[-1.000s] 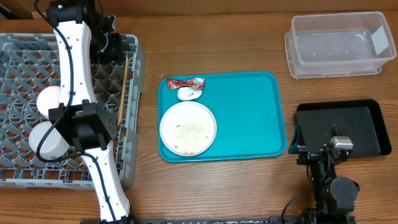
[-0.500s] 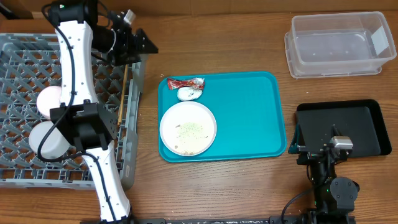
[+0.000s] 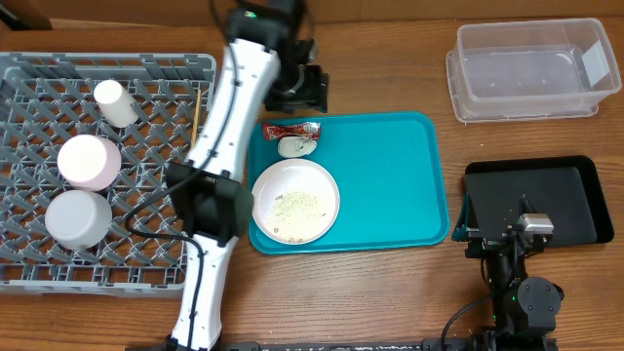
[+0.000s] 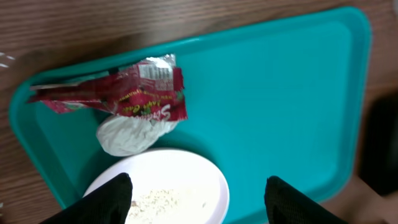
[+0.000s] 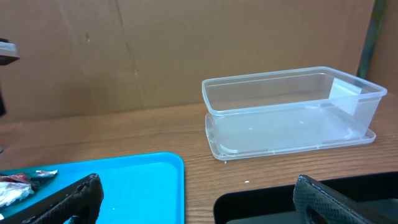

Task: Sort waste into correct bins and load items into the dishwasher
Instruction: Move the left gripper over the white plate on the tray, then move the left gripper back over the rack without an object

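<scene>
The red wrapper (image 3: 291, 129) and the crumpled white scrap (image 3: 295, 147) lie at the back left of the teal tray (image 3: 390, 185). The large white plate (image 3: 295, 202), with rice grains on it, sits in front of them. My left gripper (image 3: 300, 88) hovers above the tray's back left corner, open and empty. In the left wrist view its fingers (image 4: 199, 199) frame the plate (image 4: 174, 186), with the wrapper (image 4: 118, 93) and scrap (image 4: 130, 134) beyond. The grey rack (image 3: 29, 263) holds a white cup (image 3: 115, 102), a pale round dish (image 3: 89, 161), an upturned bowl (image 3: 78, 218) and chopsticks (image 3: 196, 112). My right gripper (image 3: 507, 219) is open and empty.
The clear tub (image 3: 531, 68) stands at the back right and shows in the right wrist view (image 5: 292, 112). The black tray (image 3: 565, 190) lies at the right, under my right gripper (image 5: 205, 205). My left arm stretches from the front edge across the rack's right side.
My left gripper swung right from over the rack's back right corner to above the teal tray's back left corner. The white cup now shows in the rack. The right arm has not moved.
</scene>
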{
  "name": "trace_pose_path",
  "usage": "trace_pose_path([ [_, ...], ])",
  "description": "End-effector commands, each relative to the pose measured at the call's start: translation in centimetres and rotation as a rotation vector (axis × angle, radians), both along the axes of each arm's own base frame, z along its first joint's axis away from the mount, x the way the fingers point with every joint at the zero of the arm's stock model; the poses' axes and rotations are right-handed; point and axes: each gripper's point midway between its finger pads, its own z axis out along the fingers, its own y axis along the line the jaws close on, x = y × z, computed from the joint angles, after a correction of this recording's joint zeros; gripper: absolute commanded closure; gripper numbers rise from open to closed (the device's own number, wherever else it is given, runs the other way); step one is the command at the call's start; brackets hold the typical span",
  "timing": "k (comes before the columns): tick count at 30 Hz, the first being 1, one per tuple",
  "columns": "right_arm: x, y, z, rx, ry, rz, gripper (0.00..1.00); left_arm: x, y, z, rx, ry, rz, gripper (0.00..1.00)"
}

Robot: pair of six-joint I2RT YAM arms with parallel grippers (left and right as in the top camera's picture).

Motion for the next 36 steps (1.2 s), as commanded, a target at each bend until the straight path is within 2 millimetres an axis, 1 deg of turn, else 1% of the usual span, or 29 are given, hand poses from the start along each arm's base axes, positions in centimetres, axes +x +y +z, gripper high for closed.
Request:
trace_pose_path([
  [1,0.0,-0.2,-0.1,-0.004,-0.007,-0.011,0.00,1.2,1.2,0.2,0.166,-0.086,0.129,0.29],
  [4,0.0,-0.2,-0.1,-0.004,-0.007,-0.011,0.00,1.2,0.0,0.3,0.157,-0.105,0.109,0.29],
  [5,0.0,-0.2,-0.1,-0.004,-0.007,-0.011,0.00,1.1,-0.2,0.3,0.156,-0.107,0.105,0.32],
  [6,0.0,-0.2,-0.1,-0.004,-0.007,-0.011,0.00,1.1,-0.2,0.3,0.156,-0.106,0.107,0.36],
  [7,0.0,-0.2,-0.1,-0.004,-0.007,-0.011,0.00,1.0,-0.2,0.2,0.157,-0.102,0.116,0.42],
  [9,0.0,-0.2,-0.1,-0.004,-0.007,-0.011,0.00,0.8,0.0,0.2,0.163,-0.088,0.152,0.43],
  [10,0.0,-0.2,-0.1,-0.004,-0.007,-0.011,0.00,0.7,0.0,0.2,0.163,-0.081,0.163,0.42],
  [11,0.0,-0.2,-0.1,-0.004,-0.007,-0.011,0.00,0.7,0.1,0.1,0.164,-0.077,0.166,0.40],
  [12,0.0,-0.2,-0.1,-0.004,-0.006,-0.011,0.00,0.6,0.1,0.1,0.165,-0.076,0.165,0.31],
  [13,0.0,-0.2,-0.1,-0.004,-0.007,-0.011,0.00,0.6,0.2,0.1,0.166,-0.074,0.165,0.19],
  [14,0.0,-0.2,-0.1,-0.004,-0.007,-0.011,0.00,0.5,0.2,0.1,0.168,-0.071,0.165,0.11],
  [15,0.0,-0.2,-0.1,-0.004,-0.007,-0.011,0.00,0.3,0.2,0.1,0.172,-0.063,0.162,0.08],
  [16,0.0,-0.2,-0.1,-0.004,-0.007,-0.011,0.00,0.0,0.3,0.0,0.177,-0.053,0.160,0.08],
  [17,0.0,-0.2,-0.1,-0.004,-0.007,-0.011,0.00,-0.9,0.5,-0.1,0.193,-0.020,0.153,0.07],
  [19,0.0,-0.2,-0.1,-0.004,-0.007,-0.011,0.00,-2.1,0.4,-0.2,0.195,0.025,0.138,0.12],
  [20,0.0,-0.2,-0.1,-0.004,-0.007,-0.011,0.00,-2.7,0.3,-0.3,0.196,0.049,0.132,0.12],
  [21,0.0,-0.2,-0.1,-0.004,-0.006,-0.011,0.00,-3.0,0.1,-0.3,0.188,0.061,0.116,0.16],
  [24,0.0,-0.2,-0.1,-0.004,-0.006,-0.011,0.00,-4.3,-2.2,-0.3,0.105,0.091,-0.010,0.16],
  [27,0.0,-0.2,-0.1,-0.004,-0.007,-0.011,0.00,-5.4,-3.9,-0.5,0.081,0.114,-0.057,0.15],
  [31,0.0,-0.2,-0.1,-0.004,-0.007,-0.011,0.00,-7.0,-5.4,-1.3,0.109,0.137,-0.098,0.19],
  [36,0.0,-0.2,-0.1,-0.004,-0.007,-0.011,0.00,-9.0,-6.4,-2.9,0.165,0.179,-0.149,0.20],
])
